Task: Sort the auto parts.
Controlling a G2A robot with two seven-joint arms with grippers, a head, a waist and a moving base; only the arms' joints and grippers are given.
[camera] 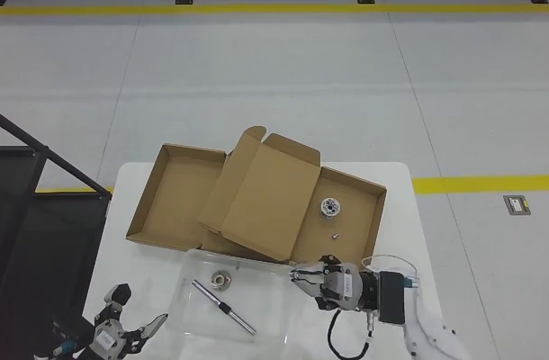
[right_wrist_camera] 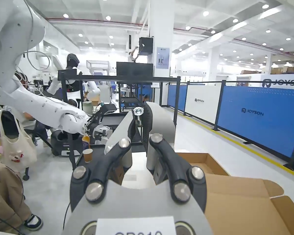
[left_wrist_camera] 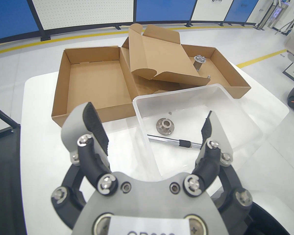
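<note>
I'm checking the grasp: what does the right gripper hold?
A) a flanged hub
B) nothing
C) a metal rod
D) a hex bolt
D: the right gripper has its jaws shut on a hex bolt, while the rod and flanged hub lie in the clear bin.

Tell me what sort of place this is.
Probably an industrial robotics test hall: blue and white partition panels fence off bays, a yellow floor line marks lanes, and another humanoid robot stands in the background. Here the right gripper holds a bolt, fitting parts-handling trials.
</note>
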